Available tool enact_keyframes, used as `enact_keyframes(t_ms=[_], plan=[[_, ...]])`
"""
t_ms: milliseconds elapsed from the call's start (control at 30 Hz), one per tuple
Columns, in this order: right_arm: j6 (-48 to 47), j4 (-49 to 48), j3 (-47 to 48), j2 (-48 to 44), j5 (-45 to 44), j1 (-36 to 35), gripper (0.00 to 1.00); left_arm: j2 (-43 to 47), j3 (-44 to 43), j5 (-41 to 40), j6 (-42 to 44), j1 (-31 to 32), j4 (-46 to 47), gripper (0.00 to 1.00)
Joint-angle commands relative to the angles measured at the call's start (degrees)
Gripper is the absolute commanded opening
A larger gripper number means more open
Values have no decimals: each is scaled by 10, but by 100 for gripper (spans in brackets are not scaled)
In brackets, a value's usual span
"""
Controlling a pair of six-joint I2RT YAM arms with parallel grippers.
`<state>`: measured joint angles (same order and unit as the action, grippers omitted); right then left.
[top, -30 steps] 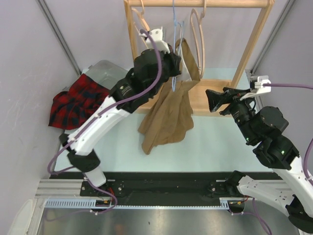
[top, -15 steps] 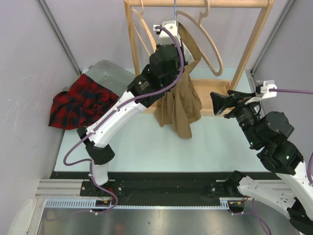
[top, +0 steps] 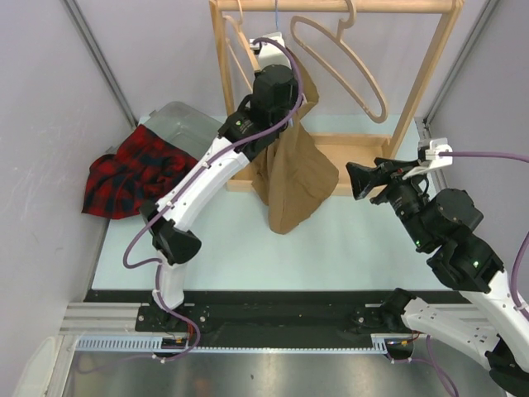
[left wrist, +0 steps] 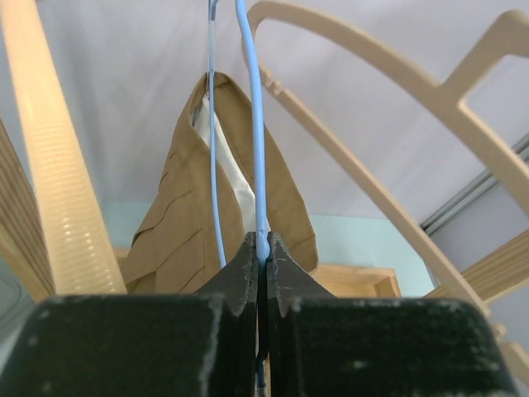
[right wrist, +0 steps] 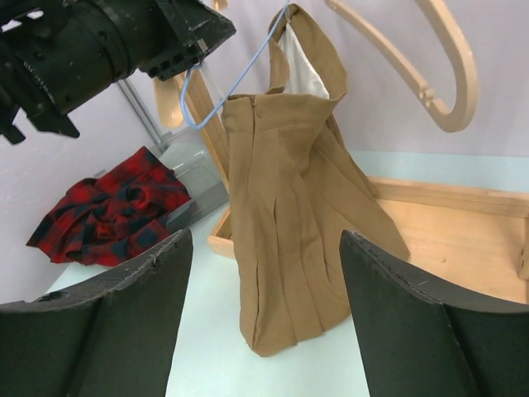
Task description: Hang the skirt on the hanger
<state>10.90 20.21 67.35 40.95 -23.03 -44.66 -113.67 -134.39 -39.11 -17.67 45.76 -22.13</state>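
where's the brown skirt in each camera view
top external: skirt at centre
left wrist: skirt left of centre, behind the blue hanger
right wrist: skirt at centre
shared landmark: wooden hanger, right of the skirt in all three

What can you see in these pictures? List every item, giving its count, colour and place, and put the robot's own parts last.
skirt: one, tan, hanging from the blue hanger in front of the rack
blue hanger: one, light blue wire, up by the rack's top bar, pinched in the left tool
wooden rack: one, pale wood, at the far side of the table
wooden hangers: two, pale wood, on the rack either side of the skirt
plaid garment: one, red and dark check, draped over the bin at the far left
bin: one, grey, far left
table: one, pale green
left tool: one, black, shut on the blue hanger
right tool: one, black, open and empty, right of the skirt
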Motion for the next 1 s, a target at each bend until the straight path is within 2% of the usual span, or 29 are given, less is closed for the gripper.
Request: enact_keyframes(t_ms=[0, 233, 333, 367, 467, 567, 667, 800, 833, 967], plan=[[13, -34, -10, 2, 11, -1, 77, 13, -1, 40, -49, -15, 3, 0], [24, -37, -8, 16, 11, 0, 77, 26, 33, 83, -78, -26, -21, 0], [26, -36, -7, 19, 10, -1, 77, 49, 59, 92, -93, -26, -27, 15], [26, -36, -6, 21, 8, 1, 78, 70, 68, 96, -94, -25, -25, 33], [31, -25, 7, 28, 1, 0, 84, 102, 97, 109, -91, -24, -13, 58], [31, -12, 23, 35, -6, 1, 89, 148, 119, 150, -59, -23, 6, 69], [27, -8, 25, 36, -15, 1, 94, 208, 159, 199, -35, -23, 23, 75], [27, 1, 17, 37, -18, 3, 98, 308, 271, 208, -28, -23, 35, 79], [29, 3, 14, 36, -17, 3, 98, 357, 297, 200, -28, -23, 36, 80], [40, 5, -13, 20, -10, 4, 99, 461, 423, 86, -23, -24, 17, 83]])
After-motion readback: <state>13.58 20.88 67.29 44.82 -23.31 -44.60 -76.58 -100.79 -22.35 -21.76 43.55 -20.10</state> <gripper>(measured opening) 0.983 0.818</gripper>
